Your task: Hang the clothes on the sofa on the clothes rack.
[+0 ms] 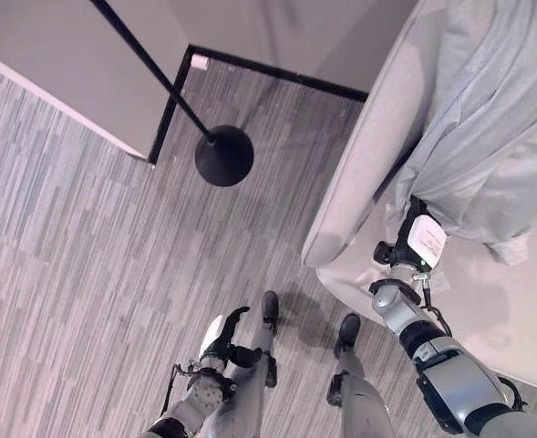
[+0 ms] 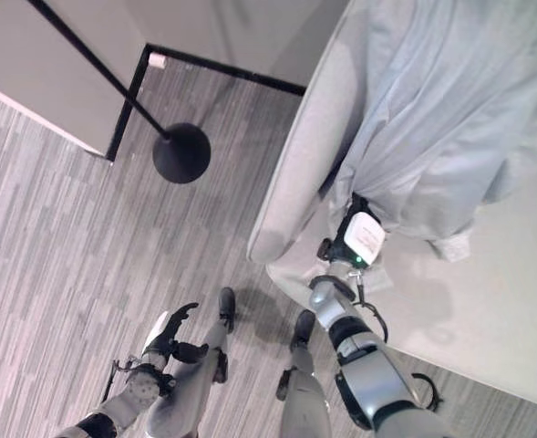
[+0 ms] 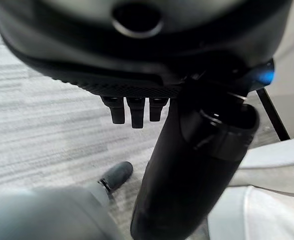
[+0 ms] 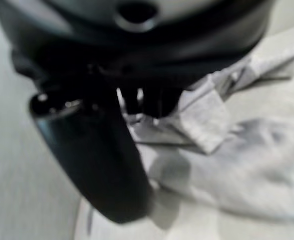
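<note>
One garment (image 1: 487, 137): pale grey-blue shirt-like cloth, draped in long folds over the backrest and onto the seat of the sofa (image 1: 359, 164). Its lower edge, with a folded cuff or hem, lies on the seat cushion just beside the right hand.

Right hand (image 1: 412, 239): reaches up from the lower right to the garment's lower edge, at the corner where the sofa's arm meets the seat. In the right wrist view the fingers (image 4: 137, 102) point into crumpled folds of the cloth and the thumb (image 4: 94, 160) stands out in front of them; whether they are closed on the fabric cannot be told.

Left hand (image 1: 221, 336): low beside the robot, over the floor (image 1: 86, 274), well apart from the sofa and the garment. Its fingers are loosely extended and hold nothing; the left wrist view shows fingertips (image 3: 132, 112) hanging free above the floor.

One sofa: light grey, with a rounded arm and a paler seat cushion.

One clothes rack (image 1: 224, 155): a thin black pole rising at a slant from a round black base on the floor, near the wall corner, well apart from the sofa.

Floor: grey striped carpet, edged by a black skirting line along the wall.

No legible writing or labels.
</note>
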